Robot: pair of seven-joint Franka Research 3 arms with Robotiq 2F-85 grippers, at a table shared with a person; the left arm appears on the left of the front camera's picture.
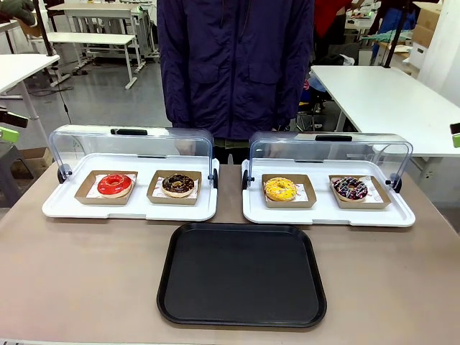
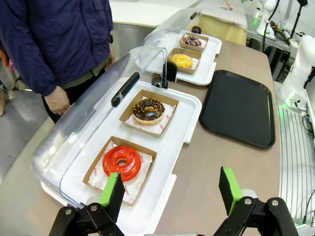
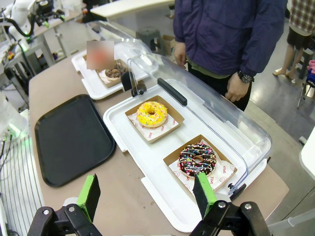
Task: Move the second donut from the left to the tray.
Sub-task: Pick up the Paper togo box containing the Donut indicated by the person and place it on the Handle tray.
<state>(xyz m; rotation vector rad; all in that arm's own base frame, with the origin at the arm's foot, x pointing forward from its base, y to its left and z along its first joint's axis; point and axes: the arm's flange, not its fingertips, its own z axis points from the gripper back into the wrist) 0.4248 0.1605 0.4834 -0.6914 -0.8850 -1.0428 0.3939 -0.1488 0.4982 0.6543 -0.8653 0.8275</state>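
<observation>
Left gripper (image 2: 171,191) sits at the bottom of its wrist view, fingers spread wide, holding nothing. Right gripper (image 3: 146,192) is spread wide too, low in its own view. From the front, the large flat black plastic tray (image 1: 241,277) lies low in the middle on the brown worktop (image 1: 86,273). Behind it, left of middle, the dark chocolate ring donut with tan crumbs (image 1: 178,185) sits in a small brown cardboard tray (image 1: 157,198) on a white display tray (image 1: 129,210), right of a red-glazed donut (image 1: 115,185). A person in a dark blue jacket (image 1: 233,65) stands at the top.
</observation>
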